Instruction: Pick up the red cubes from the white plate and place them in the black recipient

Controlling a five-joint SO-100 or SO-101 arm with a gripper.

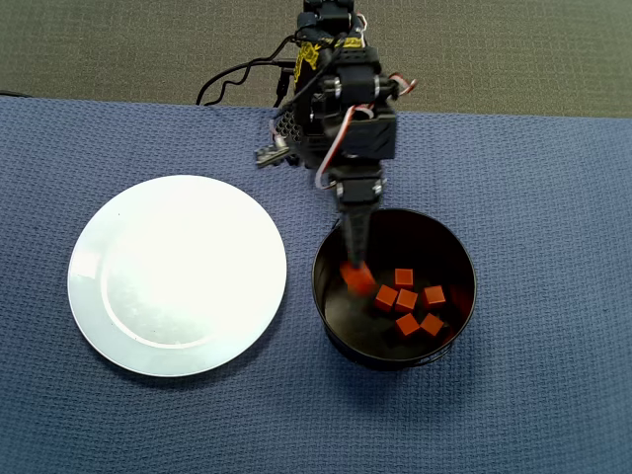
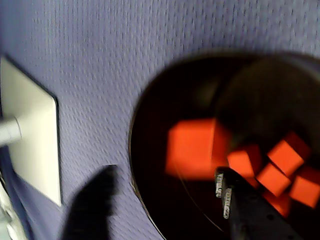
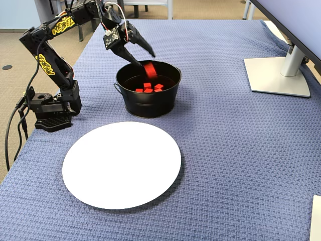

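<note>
My gripper (image 1: 355, 265) hangs open over the back left of the black recipient (image 1: 318, 288), a round black pot. One red cube (image 1: 357, 279) is loose just below the fingertips; in the fixed view it is a blurred red streak (image 3: 149, 68) above the pot. In the wrist view this cube (image 2: 192, 149) sits large and blurred beyond the spread jaws of my gripper (image 2: 165, 172). Several more red cubes (image 1: 407, 300) lie on the pot's floor. The white plate (image 1: 178, 275) lies bare to the left of the pot in the overhead view.
A blue woven cloth (image 3: 225, 150) covers the table. A white monitor base (image 3: 278, 75) stands at the far right of the fixed view. The arm's base (image 3: 50, 108) and its cables (image 1: 237, 79) sit at the table's edge behind the pot.
</note>
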